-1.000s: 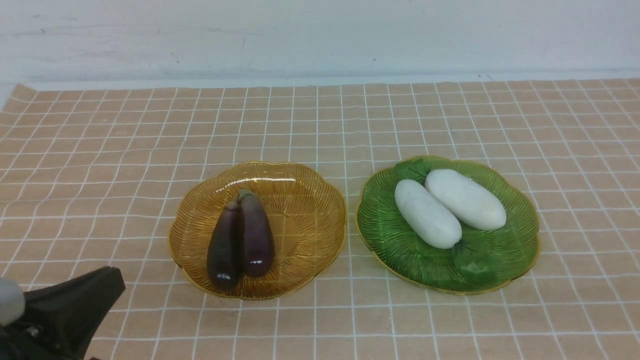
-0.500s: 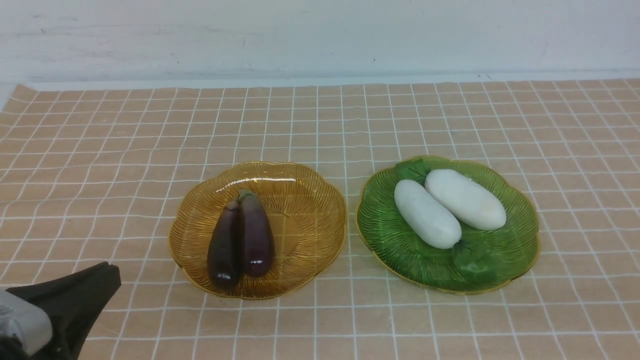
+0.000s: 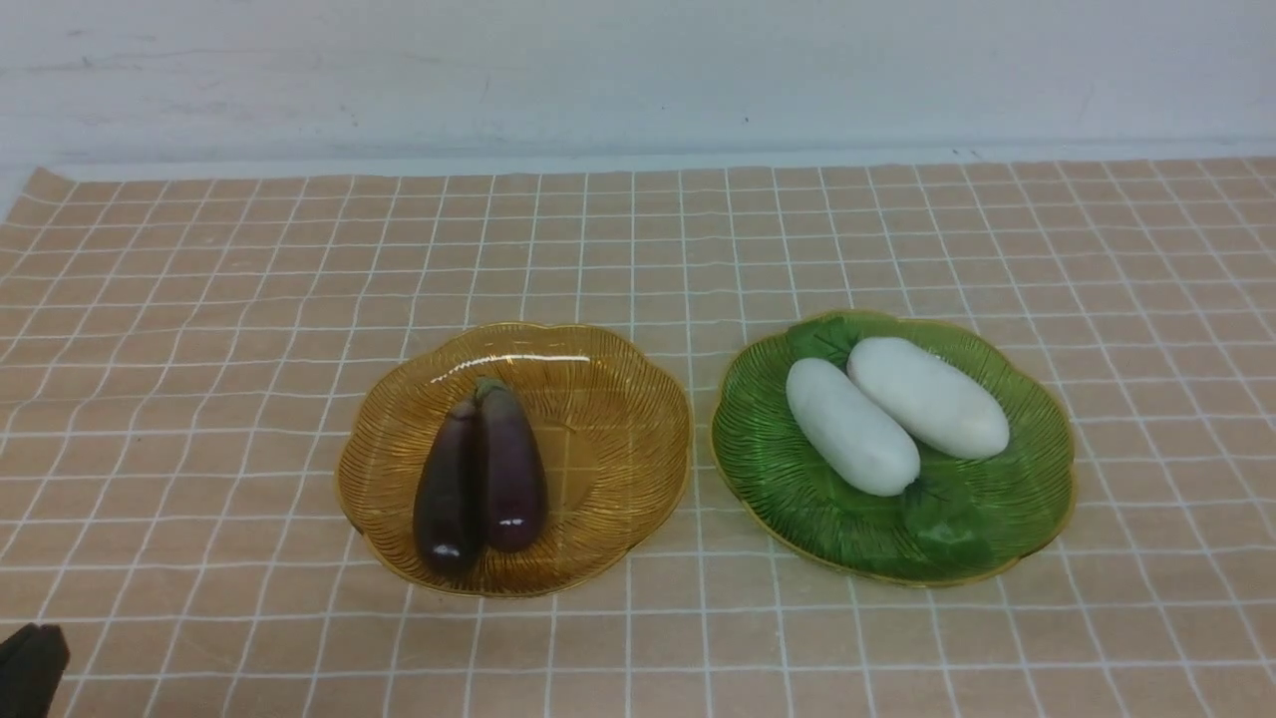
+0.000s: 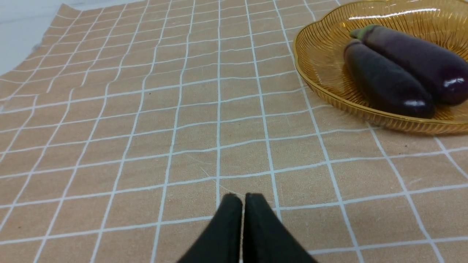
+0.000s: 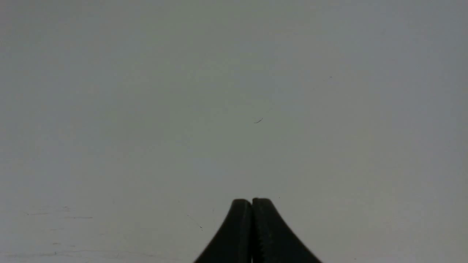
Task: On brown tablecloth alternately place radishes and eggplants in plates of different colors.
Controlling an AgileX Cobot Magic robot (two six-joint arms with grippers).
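A pale, scuffed wall runs behind a worktop covered by a light-brown tablecloth (image 3: 638,249) printed with a grid of thin white lines. We see two ribbed glass plates with scalloped gold rims sitting side by side near the middle of the cloth, close together but not touching. The amber-yellow plate (image 3: 618,399) on the left carries two slim, glossy, dark purple eggplants (image 3: 483,474), lying pressed together lengthwise. The green plate (image 3: 1027,499) on the right carries two plump white radishes (image 3: 897,414), also touching along their sides, with green leaf tops spread on the glass.

The black left end effector (image 4: 243,226) has its two tips pressed together, holding nothing, low over bare cloth near the amber plate; in the front view only its tip shows at the lower left corner. The black right end effector (image 5: 252,230) is likewise together and empty, facing a plain grey surface, away from the plates.

We judge the sorting looks complete. The risks from here are small: the left arm is close to the cloth, so a low sweep could snag or wrinkle the fabric and drag the amber plate. A bump to either rim could roll the rounded vegetables, since each pair rests loosely on smooth glass.
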